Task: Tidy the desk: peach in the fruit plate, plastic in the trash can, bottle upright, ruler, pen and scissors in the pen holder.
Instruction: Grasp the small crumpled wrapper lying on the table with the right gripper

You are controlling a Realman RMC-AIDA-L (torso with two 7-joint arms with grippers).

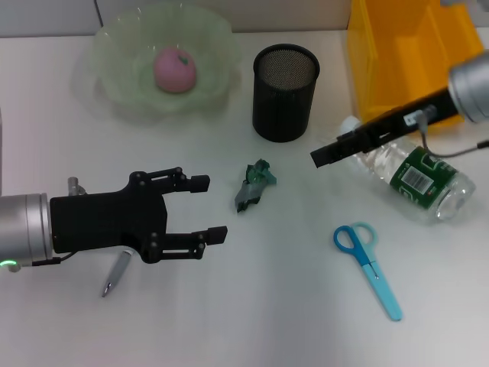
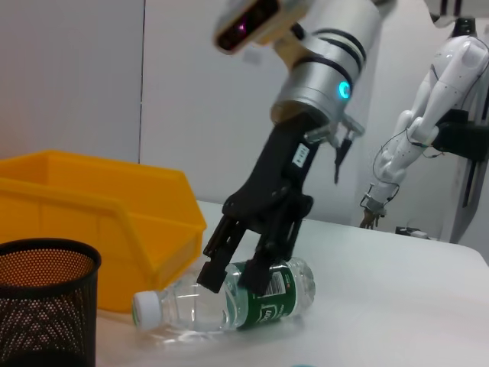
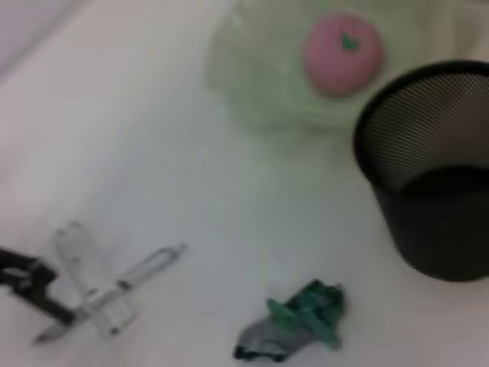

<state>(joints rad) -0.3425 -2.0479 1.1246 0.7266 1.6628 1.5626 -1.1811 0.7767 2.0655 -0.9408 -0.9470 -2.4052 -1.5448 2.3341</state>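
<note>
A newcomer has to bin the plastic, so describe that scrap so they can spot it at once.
Start at the black mesh pen holder near the middle of the white desk. Just in front of it, a little toward the robot's left, lies the crumpled plastic scrap, by itself on the bare desk. It is the only green, wrinkled thing there, unlike the blue scissors and the clear bottle.

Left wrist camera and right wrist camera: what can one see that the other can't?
Only the left wrist view shows the bottle lying on its side, the right tool open above the desk, and the yellow bin. Only the right wrist view shows the peach in the green plate, the crumpled plastic and the pen. Both show the black mesh pen holder.
</note>
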